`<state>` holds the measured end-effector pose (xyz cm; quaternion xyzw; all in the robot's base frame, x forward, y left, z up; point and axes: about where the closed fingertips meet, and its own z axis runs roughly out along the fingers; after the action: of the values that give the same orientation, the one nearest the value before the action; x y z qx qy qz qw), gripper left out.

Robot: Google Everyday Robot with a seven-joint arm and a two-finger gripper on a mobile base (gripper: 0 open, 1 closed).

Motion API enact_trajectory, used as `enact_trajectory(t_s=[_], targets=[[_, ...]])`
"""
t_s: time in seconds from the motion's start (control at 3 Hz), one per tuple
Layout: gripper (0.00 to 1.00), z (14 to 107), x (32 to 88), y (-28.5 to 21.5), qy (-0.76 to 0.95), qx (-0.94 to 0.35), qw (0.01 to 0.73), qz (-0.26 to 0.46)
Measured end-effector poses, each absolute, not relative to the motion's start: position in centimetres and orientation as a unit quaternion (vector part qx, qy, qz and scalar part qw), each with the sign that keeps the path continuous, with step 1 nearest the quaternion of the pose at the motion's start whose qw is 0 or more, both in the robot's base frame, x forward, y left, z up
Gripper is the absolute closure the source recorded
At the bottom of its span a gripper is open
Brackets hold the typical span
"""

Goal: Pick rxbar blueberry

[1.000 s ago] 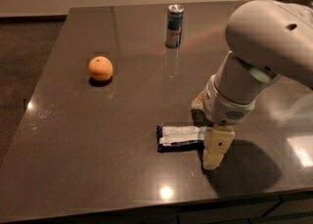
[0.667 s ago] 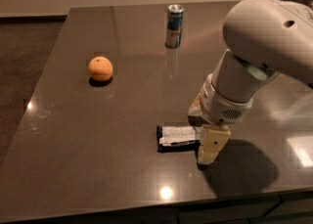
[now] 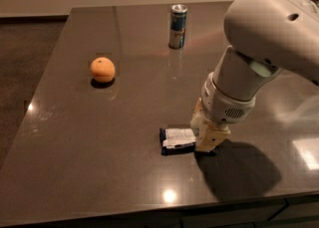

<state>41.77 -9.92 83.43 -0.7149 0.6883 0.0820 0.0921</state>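
Target rxbar blueberry (image 3: 177,138) lies flat on table (image 3: 99,137) near front edge, well apart from orange (image 3: 102,69) and can (image 3: 177,25). Prob. light, thin, a bit bendy, w/ slick wrapper; best pinched across narrow width, low to surface. Arm's gripper (image 3: 207,141) sits down at bar's right end, touching or just beside it; how wide it stands, can't tell.

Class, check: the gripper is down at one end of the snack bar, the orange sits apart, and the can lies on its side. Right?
No: the camera view shows the can standing upright. The gripper is at one end of the rxbar blueberry; the orange sits apart.
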Motion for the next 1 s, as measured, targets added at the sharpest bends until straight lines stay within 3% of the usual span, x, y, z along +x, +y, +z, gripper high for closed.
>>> enact_trajectory(t_s=[0.33, 1.0], targets=[[1.0, 84.6, 41.8, -9.7, 0.693, -0.708, 0.096, 0.096], [1.0, 90.0, 43.0, -9.8, 0.704, -0.688, 0.126, 0.121]])
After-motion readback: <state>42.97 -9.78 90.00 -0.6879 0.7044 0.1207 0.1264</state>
